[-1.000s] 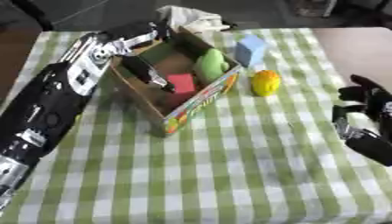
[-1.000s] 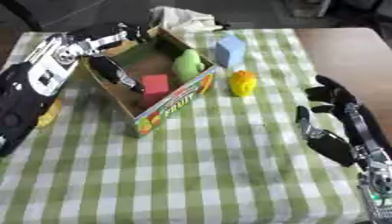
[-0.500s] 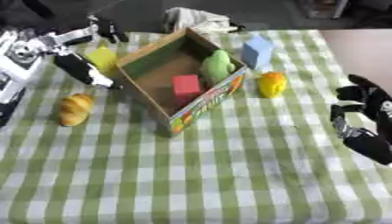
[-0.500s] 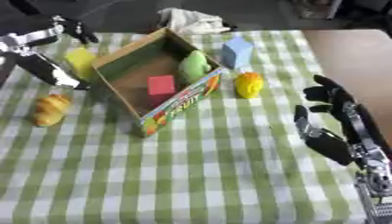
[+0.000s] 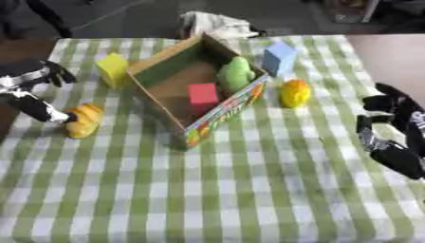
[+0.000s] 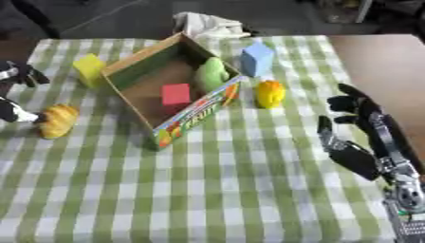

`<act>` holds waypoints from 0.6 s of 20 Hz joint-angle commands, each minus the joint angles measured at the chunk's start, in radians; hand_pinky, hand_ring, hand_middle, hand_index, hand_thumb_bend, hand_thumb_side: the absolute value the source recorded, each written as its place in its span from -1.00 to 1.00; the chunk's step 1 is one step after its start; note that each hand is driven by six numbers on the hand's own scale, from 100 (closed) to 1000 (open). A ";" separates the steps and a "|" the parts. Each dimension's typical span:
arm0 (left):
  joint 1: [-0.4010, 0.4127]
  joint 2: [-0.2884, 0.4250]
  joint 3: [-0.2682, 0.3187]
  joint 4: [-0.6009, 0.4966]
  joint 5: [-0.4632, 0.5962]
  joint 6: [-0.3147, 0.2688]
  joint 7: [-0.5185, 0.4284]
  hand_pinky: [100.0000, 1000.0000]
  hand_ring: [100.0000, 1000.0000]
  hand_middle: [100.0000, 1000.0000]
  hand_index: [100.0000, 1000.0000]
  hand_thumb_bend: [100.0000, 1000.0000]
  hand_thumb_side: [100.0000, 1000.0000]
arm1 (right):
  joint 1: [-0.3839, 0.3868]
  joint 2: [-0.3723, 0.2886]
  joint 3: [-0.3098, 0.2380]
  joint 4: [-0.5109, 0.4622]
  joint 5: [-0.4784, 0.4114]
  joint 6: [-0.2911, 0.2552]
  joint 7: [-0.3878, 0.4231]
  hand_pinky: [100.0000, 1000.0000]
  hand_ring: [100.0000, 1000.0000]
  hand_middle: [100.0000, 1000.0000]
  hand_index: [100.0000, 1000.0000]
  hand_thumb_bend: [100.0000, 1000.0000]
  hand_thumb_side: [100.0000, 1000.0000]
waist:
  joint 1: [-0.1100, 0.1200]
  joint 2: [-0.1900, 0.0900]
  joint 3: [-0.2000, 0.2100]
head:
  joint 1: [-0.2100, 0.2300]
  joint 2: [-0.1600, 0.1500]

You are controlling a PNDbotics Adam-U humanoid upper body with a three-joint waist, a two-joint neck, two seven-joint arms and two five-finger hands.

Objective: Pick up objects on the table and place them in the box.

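Left hand partly cut off.

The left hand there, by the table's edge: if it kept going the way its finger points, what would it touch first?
Most likely the orange bread-like piece: the left hand points a finger down toward it, its tip right beside it. Whether they already touch is unclear.

Green-checked tabletop with toys around a box.
Cardboard box mid-far; yellow block and bread roll near left edge; blue block, yellow fruit rightward; white cloth at far edge.
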 commanded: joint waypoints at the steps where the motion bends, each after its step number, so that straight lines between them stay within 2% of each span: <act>1: -0.039 0.002 0.010 0.053 -0.031 -0.020 0.017 0.60 0.47 0.46 0.63 0.00 -0.64 | -0.009 -0.018 -0.010 -0.009 0.002 -0.001 0.000 0.39 0.55 0.45 0.91 -0.87 -0.63 | 0.000 -0.015 0.000 | 0.002 0.005; 5: -0.076 -0.035 -0.005 0.103 -0.039 -0.047 0.011 0.60 0.49 0.49 0.65 0.07 -0.61 | -0.009 -0.016 -0.008 -0.008 0.001 -0.001 0.002 0.39 0.55 0.45 0.91 -0.87 -0.63 | -0.001 -0.016 -0.001 | 0.005 0.005; 8: -0.093 -0.053 -0.023 0.118 -0.032 -0.075 -0.035 0.63 0.52 0.53 0.66 0.04 -0.63 | -0.009 -0.015 -0.008 -0.008 0.001 -0.001 0.002 0.39 0.55 0.45 0.91 -0.87 -0.63 | -0.001 -0.015 -0.005 | 0.006 0.005; 10: -0.100 -0.058 -0.036 0.123 -0.035 -0.093 -0.084 0.63 0.52 0.53 0.66 -0.03 -0.67 | -0.009 -0.016 -0.008 -0.007 0.001 -0.001 0.002 0.39 0.55 0.45 0.91 -0.88 -0.63 | 0.002 -0.015 -0.009 | 0.008 0.005; 12: -0.102 -0.059 -0.045 0.127 -0.040 -0.108 -0.131 0.58 0.44 0.44 0.58 -0.20 -0.78 | -0.009 -0.015 -0.008 -0.007 0.001 -0.001 0.001 0.39 0.55 0.45 0.91 -0.88 -0.63 | 0.005 -0.014 -0.011 | 0.007 0.005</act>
